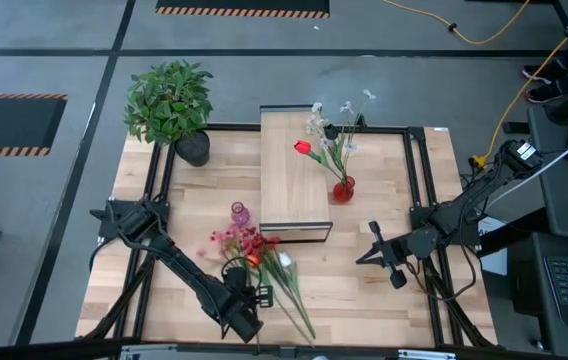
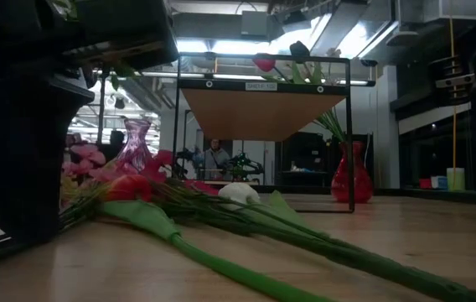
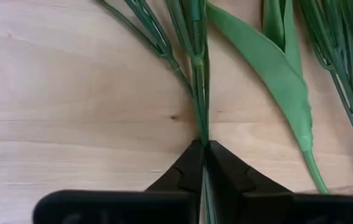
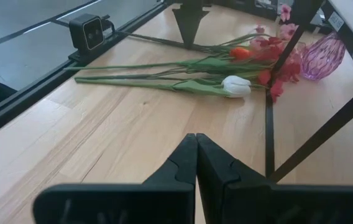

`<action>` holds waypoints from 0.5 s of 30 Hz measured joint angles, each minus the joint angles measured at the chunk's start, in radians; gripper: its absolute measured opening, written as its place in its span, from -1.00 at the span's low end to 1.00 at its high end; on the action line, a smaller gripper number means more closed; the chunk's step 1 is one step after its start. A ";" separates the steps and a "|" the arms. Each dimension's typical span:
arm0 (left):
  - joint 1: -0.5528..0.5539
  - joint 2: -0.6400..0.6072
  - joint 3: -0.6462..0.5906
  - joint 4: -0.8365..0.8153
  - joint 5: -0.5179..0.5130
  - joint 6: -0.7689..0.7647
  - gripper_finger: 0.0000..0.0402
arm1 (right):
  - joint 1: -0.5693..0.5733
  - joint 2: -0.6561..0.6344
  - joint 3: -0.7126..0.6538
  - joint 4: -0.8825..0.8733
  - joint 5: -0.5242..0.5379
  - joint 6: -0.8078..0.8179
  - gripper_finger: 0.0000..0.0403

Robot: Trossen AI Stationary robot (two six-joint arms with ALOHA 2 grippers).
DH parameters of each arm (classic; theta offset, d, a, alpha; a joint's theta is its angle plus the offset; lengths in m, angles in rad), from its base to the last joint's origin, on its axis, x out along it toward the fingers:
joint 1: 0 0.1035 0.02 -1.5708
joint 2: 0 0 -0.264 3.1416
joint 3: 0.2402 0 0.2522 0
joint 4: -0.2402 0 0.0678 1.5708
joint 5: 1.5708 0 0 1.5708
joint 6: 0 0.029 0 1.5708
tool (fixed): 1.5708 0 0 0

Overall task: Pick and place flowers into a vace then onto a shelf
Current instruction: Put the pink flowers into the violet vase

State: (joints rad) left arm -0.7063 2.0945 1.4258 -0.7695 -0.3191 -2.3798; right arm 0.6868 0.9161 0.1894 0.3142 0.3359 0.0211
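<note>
My left end effector (image 3: 202,149) pinches one thin stalk (image 3: 200,93) (neighbours lie close); lifting could snag them or let it slip

Two vases (image 1: 240,213) (image 1: 344,189), one potted plant (image 1: 171,103), one shelf (image 1: 289,170), two arms (image 1: 189,275) (image 1: 444,225).

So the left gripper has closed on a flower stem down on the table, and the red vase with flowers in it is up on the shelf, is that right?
Not quite: the red vase stands on the table beside the shelf, not on it; the low view shows it. The left gripper has indeed closed on a flower stem.
</note>
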 joint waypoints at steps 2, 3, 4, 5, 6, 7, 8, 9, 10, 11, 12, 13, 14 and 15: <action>0.000 0.000 0.000 -0.002 0.002 0.001 -0.91 | 0.000 0.000 0.000 0.008 0.000 -0.001 -0.96; -0.001 0.000 0.000 -0.004 0.002 0.002 -0.91 | 0.000 0.000 0.000 0.012 0.000 -0.002 -0.96; -0.001 0.000 0.000 -0.007 0.002 0.003 -0.91 | 0.000 0.000 0.000 0.016 0.000 -0.003 -0.96; -0.001 0.000 0.000 -0.009 0.002 0.005 -0.91 | 0.000 0.000 0.000 0.019 0.000 -0.004 -0.96; -0.003 0.000 0.000 -0.010 0.002 0.009 -0.93 | 0.000 0.000 0.000 0.023 0.000 -0.005 -0.96; -0.005 -0.002 0.000 -0.013 0.002 0.010 -0.94 | 0.000 0.000 0.000 0.029 0.000 -0.006 -0.96; -0.006 -0.002 0.000 -0.017 0.008 0.010 -0.96 | 0.000 0.000 0.000 0.032 0.000 -0.007 -0.96; -0.008 -0.003 0.000 -0.022 0.020 0.009 -0.97 | 0.000 0.000 0.000 0.034 0.000 -0.007 -0.96; -0.011 -0.006 0.000 -0.030 0.030 0.008 -0.97 | 0.000 0.000 0.000 0.036 0.000 -0.010 -0.96; -0.014 -0.009 0.000 -0.039 0.040 0.005 -0.97 | 0.000 0.000 0.000 0.038 0.000 -0.019 -0.96; -0.019 -0.013 -0.001 -0.049 0.048 0.003 -0.96 | 0.000 0.000 0.000 0.039 0.000 -0.026 -0.96; -0.022 -0.017 -0.001 -0.065 0.057 0.003 -0.95 | 0.000 0.000 0.000 0.041 0.000 -0.028 -0.96; -0.025 -0.021 -0.002 -0.081 0.065 0.002 -0.94 | 0.000 0.000 0.000 0.045 0.000 -0.028 -0.96; -0.028 -0.028 -0.002 -0.099 0.078 0.002 -0.94 | 0.000 0.000 0.000 0.051 0.000 -0.029 -0.96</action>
State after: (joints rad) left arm -0.7341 2.0666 1.4234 -0.8685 -0.2415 -2.3778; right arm 0.6865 0.9165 0.1894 0.3653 0.3362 -0.0083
